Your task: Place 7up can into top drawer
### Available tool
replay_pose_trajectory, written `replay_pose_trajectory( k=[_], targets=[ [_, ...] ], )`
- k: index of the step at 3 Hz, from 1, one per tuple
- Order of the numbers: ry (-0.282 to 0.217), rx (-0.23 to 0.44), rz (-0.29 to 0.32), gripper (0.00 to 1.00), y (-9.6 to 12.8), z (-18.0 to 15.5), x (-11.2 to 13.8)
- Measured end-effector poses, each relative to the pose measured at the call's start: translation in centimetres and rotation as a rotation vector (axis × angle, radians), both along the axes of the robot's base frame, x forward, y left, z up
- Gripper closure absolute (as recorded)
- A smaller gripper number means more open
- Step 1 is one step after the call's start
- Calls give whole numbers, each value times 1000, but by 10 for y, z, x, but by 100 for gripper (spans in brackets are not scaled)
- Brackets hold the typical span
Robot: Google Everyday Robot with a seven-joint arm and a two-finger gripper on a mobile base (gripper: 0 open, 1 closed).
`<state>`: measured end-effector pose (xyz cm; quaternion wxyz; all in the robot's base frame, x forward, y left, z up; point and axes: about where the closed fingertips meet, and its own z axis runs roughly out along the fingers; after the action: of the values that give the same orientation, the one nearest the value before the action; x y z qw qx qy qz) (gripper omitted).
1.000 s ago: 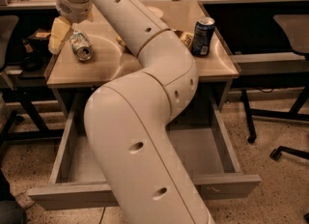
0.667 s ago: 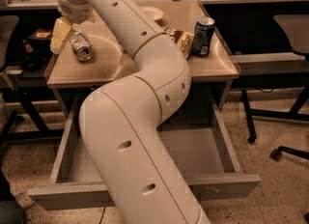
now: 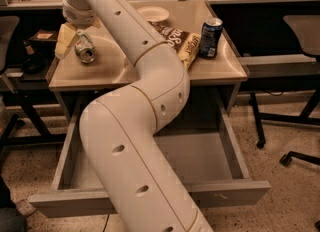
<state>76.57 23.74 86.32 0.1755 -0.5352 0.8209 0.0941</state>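
The 7up can (image 3: 86,51) lies tilted at the back left of the desk top (image 3: 105,71), its silver top and pull tab facing me. My gripper (image 3: 77,38) hangs from the arm directly over the can and is coming down open, with a cream part close against the can's left side. The can rests at desk height. The top drawer (image 3: 230,193) is pulled wide open below the desk, its grey bottom (image 3: 200,161) partly hidden by my thick white arm, which crosses it from the lower middle of the view.
A dark blue can (image 3: 210,38) stands at the desk's right back. A brown snack bag (image 3: 182,43) lies beside it and a white bowl (image 3: 153,13) sits farther back. An office chair (image 3: 305,41) stands at the right, and another chair (image 3: 7,36) at the left.
The arm's middle section has swung down and left, uncovering the snack bag. The gripper and the 7up can stay in about the same place.
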Motion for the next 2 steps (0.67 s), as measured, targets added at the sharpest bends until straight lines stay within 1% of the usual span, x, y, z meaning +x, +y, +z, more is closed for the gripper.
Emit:
replay_pose_trajectory(
  k=[1, 2],
  targets=[
    [25, 6, -9, 0, -4, -15, 5],
    [34, 14, -16, 0, -7, -22, 8]
  ],
)
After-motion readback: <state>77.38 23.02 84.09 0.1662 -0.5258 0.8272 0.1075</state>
